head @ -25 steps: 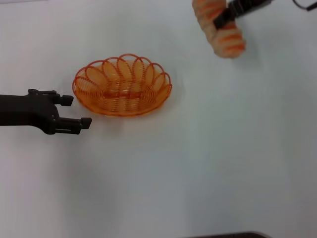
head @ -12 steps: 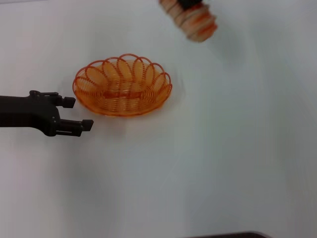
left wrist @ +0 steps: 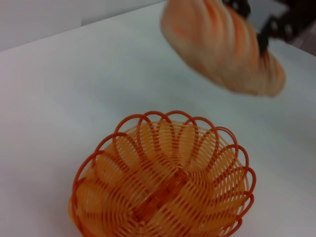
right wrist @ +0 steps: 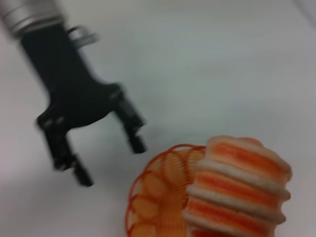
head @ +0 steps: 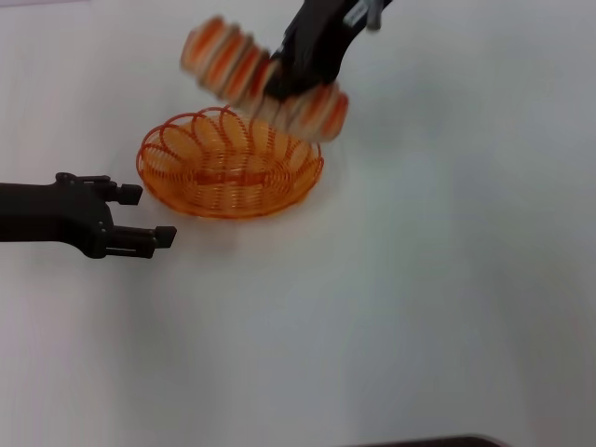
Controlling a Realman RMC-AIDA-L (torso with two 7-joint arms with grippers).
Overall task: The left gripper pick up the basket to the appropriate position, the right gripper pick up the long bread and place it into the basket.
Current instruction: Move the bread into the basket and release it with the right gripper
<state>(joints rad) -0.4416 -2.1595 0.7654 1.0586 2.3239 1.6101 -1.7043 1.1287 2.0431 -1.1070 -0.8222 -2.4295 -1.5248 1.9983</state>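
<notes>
Since the earlier frame, the right gripper (head: 284,79) has swung in from the upper right of the head view and now holds the long bread (head: 264,89) clamped around its middle, above the far rim of the basket (head: 229,163). The basket sits on the white table (head: 419,279) in the upper left part of the frame. At the left edge, the left gripper (head: 147,214) rests with fingers spread, just beside the basket, not touching it.

From the left wrist, the bread (left wrist: 222,47) hangs at the upper right above the basket (left wrist: 163,177).

From the right wrist, the bread (right wrist: 237,185) fills the lower right over the basket (right wrist: 163,192); the left gripper (right wrist: 111,160) stands open at left.
</notes>
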